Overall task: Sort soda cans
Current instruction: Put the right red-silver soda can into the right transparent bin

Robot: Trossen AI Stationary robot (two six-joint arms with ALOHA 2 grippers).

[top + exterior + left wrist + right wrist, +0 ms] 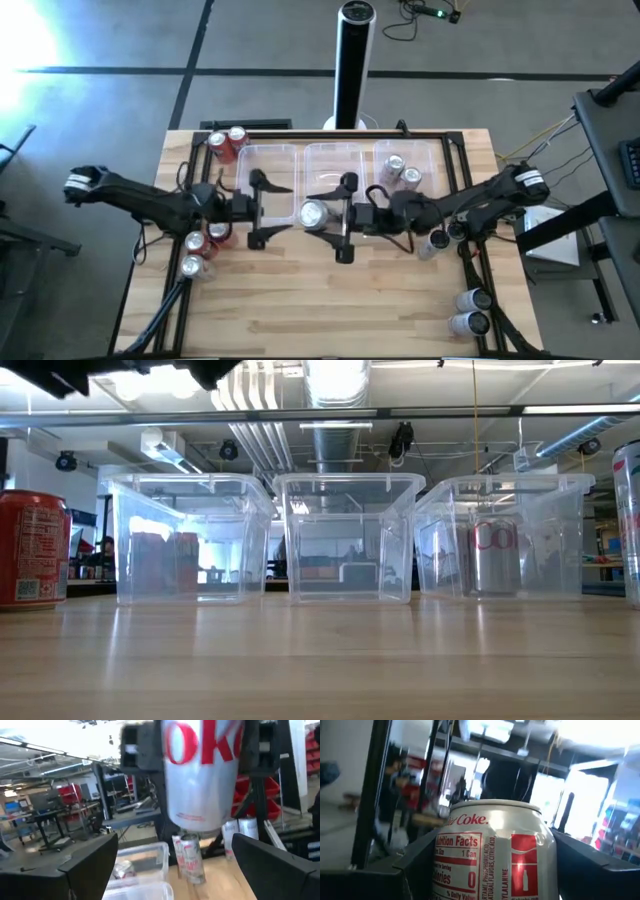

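Wooden tabletop, three clear tubs in a row along its far side, workshop room behind.

Silver can is held at table centre, just in front of the middle tub, lifted off the wood: low view shows no can standing there. Right end effector has it clamped, fingers closed onto its sides; right wrist view shows the Diet Coke label filling the gap between both fingers. Can looks tilted, silver top facing up at the high camera.

Left end effector sits just left of the held can, facing it, fingers spread wide, nothing between them. Left wrist view shows the silver can ahead of it, gripped by the other arm's dark fingers, not touching the left fingers.

Other cans:
- Right tub: two silver cans inside; one reads through the wall in low view.
- Two red cans standing at the far left corner of the tabletop, beside the left tub, which looks empty from above.
- Red cans clustered by the left arm, near the left edge.
- Silver cans at the near right corner, two standing close together.
- More cans under the right arm, partly hidden, colour hard to tell.
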